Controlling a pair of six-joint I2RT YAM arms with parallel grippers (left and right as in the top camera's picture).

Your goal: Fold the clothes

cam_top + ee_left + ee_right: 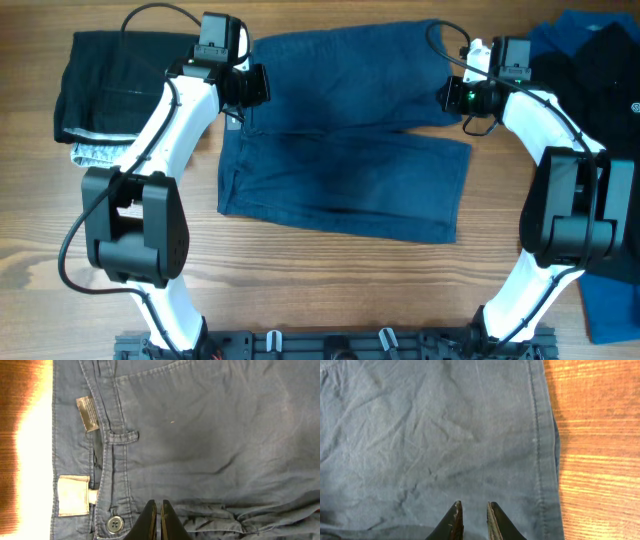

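Shorts (345, 130) lie flat on the bench (300, 290). Left end effector (157, 503), pressed together, is over the waistband (112, 435); right end effector (474, 504), slightly spread, is over the far leg hem (537, 435).

Left arm (165, 125) and right arm (545, 110) share white links, black joint housings, looping black cables, dark tapered fingers (147, 525).

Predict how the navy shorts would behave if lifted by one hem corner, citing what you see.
The shorts would probably droop and fold rather than hold shape: the cloth lies flat with soft creases. The waistband end likely hangs heavier, given its doubled seams and button. Pushed, they would probably bunch rather than slide, as wrinkles near the waistband suggest.
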